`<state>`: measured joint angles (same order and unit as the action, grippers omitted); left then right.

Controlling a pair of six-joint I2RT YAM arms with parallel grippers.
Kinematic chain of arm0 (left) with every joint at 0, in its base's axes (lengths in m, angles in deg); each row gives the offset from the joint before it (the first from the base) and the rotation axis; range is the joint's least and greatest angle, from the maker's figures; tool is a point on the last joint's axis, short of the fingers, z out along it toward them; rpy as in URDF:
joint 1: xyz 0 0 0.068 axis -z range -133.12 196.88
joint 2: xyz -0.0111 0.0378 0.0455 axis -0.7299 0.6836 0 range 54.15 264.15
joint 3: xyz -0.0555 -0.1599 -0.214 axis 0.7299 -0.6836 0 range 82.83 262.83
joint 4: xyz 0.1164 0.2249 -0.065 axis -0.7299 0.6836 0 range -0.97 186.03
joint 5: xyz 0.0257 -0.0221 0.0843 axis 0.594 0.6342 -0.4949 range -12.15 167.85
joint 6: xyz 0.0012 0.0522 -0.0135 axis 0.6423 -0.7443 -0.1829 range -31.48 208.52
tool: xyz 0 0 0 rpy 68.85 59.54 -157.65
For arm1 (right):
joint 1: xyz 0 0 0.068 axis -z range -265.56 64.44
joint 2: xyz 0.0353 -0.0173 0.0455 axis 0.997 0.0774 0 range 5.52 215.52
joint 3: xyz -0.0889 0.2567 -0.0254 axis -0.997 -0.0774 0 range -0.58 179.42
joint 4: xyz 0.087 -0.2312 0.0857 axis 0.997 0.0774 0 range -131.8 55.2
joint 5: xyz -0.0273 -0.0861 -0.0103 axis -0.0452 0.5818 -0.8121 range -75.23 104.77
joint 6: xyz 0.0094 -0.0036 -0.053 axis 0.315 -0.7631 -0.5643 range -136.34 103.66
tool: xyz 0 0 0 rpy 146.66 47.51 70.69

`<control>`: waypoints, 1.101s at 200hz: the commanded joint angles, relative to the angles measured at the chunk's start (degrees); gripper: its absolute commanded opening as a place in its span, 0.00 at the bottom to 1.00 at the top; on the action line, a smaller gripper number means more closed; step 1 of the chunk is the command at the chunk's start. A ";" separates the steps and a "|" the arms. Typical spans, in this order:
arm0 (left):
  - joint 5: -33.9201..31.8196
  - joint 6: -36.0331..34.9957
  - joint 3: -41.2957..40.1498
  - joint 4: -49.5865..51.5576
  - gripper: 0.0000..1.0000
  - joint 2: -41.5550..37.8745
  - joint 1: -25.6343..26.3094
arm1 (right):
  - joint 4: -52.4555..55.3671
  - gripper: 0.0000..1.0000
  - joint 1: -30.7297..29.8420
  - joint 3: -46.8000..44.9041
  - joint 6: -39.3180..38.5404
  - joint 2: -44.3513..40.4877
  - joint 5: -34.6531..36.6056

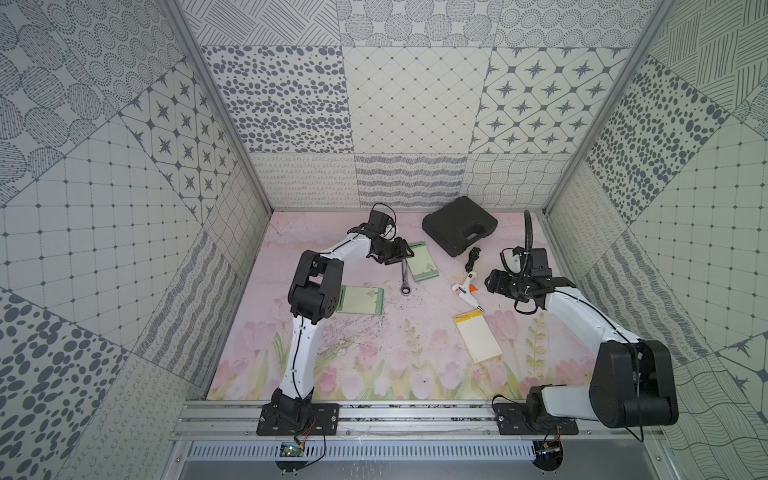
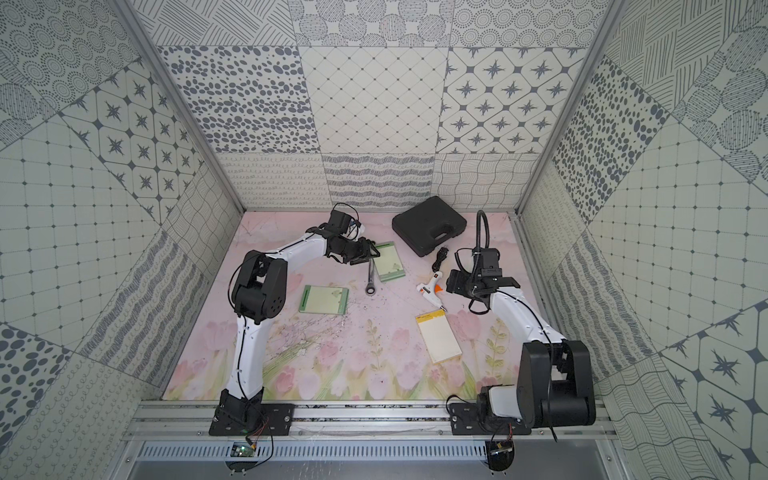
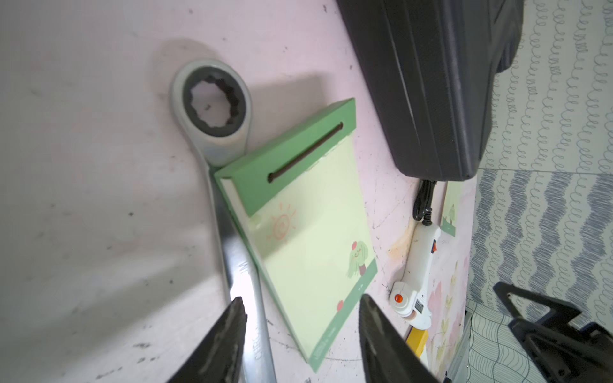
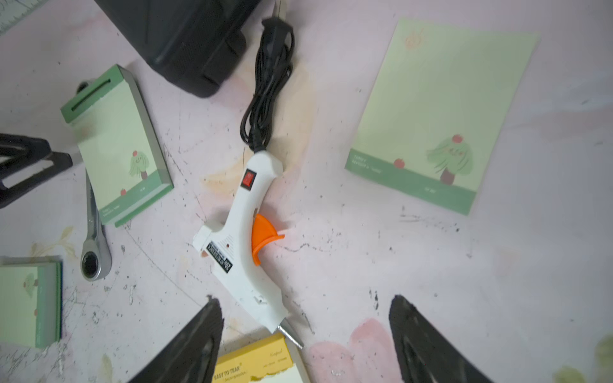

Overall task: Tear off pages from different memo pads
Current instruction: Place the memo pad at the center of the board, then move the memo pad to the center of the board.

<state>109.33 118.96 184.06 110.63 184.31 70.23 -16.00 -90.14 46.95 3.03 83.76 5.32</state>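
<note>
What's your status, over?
Left tool open by pale green rectangular memo pad. Right tool open, empty. One pale green page lies loose. Silver metal ratchet wrench alongside that pad.

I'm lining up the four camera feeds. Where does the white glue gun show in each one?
Both top views: glue gun right of centre, below the black case.
Left wrist: glue gun on the far side of the green memo pad from the wrench.
Right wrist: glue gun mid-picture, orange trigger showing.
Shared landmark: the black case, visible in all four.
</note>
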 commanded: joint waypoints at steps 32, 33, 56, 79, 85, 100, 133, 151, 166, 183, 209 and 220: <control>-5.82 0.84 -17.10 -6.71 0.63 -15.92 0.07 | 6.80 0.85 -10.74 -1.74 5.41 2.80 0.83; -5.86 0.89 -17.55 -6.95 0.63 -16.27 0.09 | 6.80 0.85 -10.86 -1.83 5.50 2.80 0.92; -6.05 2.99 -26.90 -10.21 0.64 -23.64 0.72 | 7.99 0.94 -12.40 -3.27 6.54 3.60 2.75; -5.56 3.31 -33.69 -10.82 0.64 -29.01 1.72 | 9.56 0.96 -15.54 -4.28 7.95 2.75 3.92; -5.34 3.39 -35.37 -11.01 0.64 -30.21 1.92 | 10.00 0.97 -16.82 -4.39 8.40 2.40 4.40; -4.24 3.49 -39.36 -11.72 0.64 -32.84 2.47 | 10.92 0.97 -19.18 -4.81 9.47 2.08 4.57; -1.33 3.29 -47.35 -12.63 0.63 -38.41 2.88 | 10.34 0.95 -24.06 -6.06 11.81 2.57 3.70; -0.77 2.61 -51.04 -12.18 0.63 -41.86 2.79 | 9.85 0.93 -28.15 -5.88 14.36 3.78 3.91; -1.82 2.67 -54.13 -11.77 0.62 -44.87 3.03 | 8.50 0.91 -31.56 -6.23 17.27 4.75 4.32; -2.95 4.13 -57.89 -13.51 0.61 -48.01 3.53 | 6.60 0.90 -35.14 -6.57 20.67 5.54 4.66; -1.84 5.75 -62.84 -16.38 0.60 -50.64 3.87 | 6.05 0.89 -38.75 -4.94 22.08 6.18 5.97; -1.48 5.95 -64.41 -17.53 0.60 -50.90 4.43 | 6.27 0.88 -39.42 -3.74 21.10 6.27 6.04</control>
<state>106.45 123.00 124.94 98.83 136.25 73.75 -8.50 -127.78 41.84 21.92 88.31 11.24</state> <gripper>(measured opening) 0.601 0.890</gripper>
